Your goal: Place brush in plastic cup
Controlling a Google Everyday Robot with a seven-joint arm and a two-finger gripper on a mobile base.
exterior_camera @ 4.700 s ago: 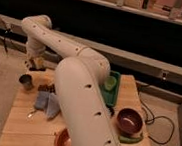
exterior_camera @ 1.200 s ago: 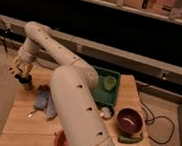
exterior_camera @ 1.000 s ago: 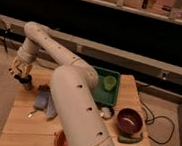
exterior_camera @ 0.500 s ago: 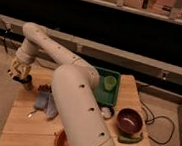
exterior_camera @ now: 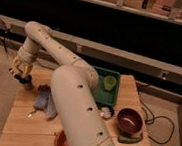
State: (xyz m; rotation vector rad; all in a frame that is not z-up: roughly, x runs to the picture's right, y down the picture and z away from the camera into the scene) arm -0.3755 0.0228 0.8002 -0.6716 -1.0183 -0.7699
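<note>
Hidden: the white arm (exterior_camera: 74,93) fills the middle of the view and covers much of the wooden table (exterior_camera: 19,123); its lower part runs off the bottom edge.
Cut off: a reddish-brown round dish (exterior_camera: 61,143) at the table's near edge shows only as a sliver beside the arm.
Hard to make out: the brush cannot be picked out anywhere; if it sits between the fingers or inside the cup, the view does not show it.
Gripper: the gripper (exterior_camera: 20,72) hangs at the table's far left corner, pointing down, right over the plastic cup (exterior_camera: 26,83); its fingers are apart, but how far, and whether they are clamped on something, I cannot tell.
Plastic cup: small, dark and slightly shiny, standing upright at the far left corner, its top partly covered by the gripper.
Cloth: a bluish-grey crumpled cloth (exterior_camera: 44,99) lies just to the right of the cup, its right part running behind the arm.
Small pale item: something thin and light (exterior_camera: 31,113) lies near the cloth's near end; its kind is unclear.
Green tray: a green tray (exterior_camera: 113,93) sits at the far side, holding a light green cup (exterior_camera: 109,82).
Bowl: a dark maroon bowl (exterior_camera: 129,121) rests on the table beside a long green item (exterior_camera: 131,139) toward the right edge.
White item: a small white object (exterior_camera: 106,112) lies between tray and bowl, partly behind the arm.
</note>
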